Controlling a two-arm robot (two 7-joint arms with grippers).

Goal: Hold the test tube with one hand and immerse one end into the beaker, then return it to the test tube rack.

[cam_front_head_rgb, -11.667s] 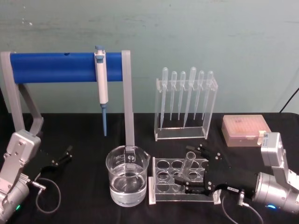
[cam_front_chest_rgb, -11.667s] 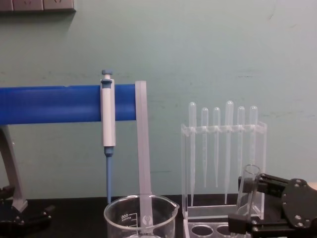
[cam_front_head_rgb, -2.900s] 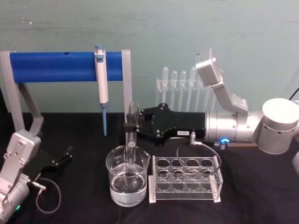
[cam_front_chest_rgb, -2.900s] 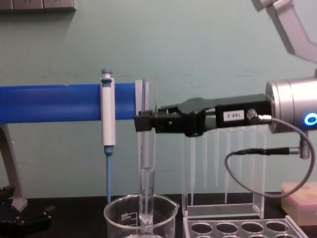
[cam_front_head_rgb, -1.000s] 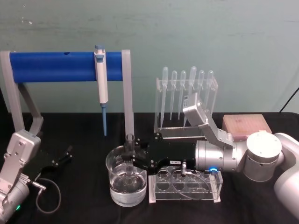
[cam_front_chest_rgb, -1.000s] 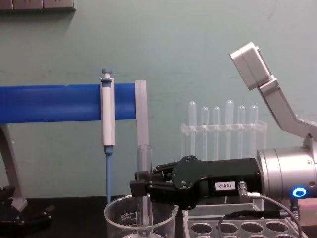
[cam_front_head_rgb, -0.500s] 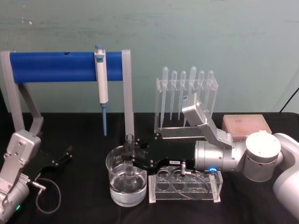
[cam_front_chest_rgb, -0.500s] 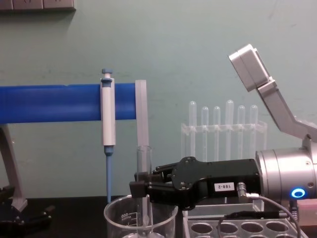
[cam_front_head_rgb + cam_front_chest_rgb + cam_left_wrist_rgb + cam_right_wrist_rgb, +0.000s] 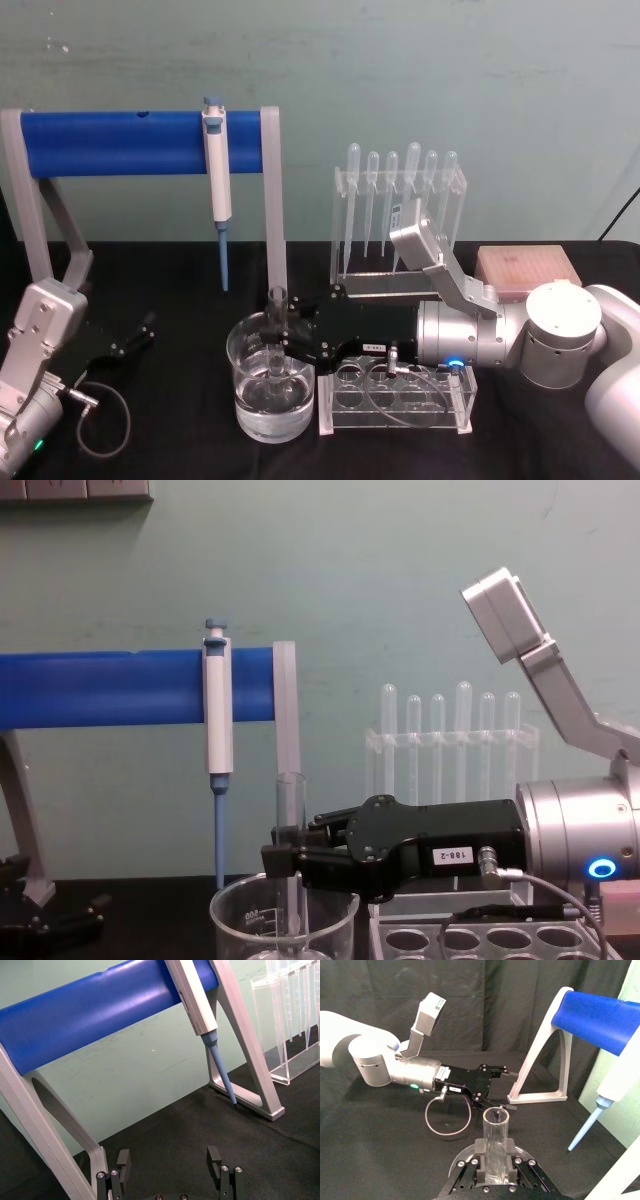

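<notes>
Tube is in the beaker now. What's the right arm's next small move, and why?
Probably a straight lift. The right gripper is shut on the test tube, which stands upright with its lower end inside the beaker, apparently in the water. Raising it above the rim first would let it cross to the rack without striking glass. The left gripper lies parked at left.
</notes>
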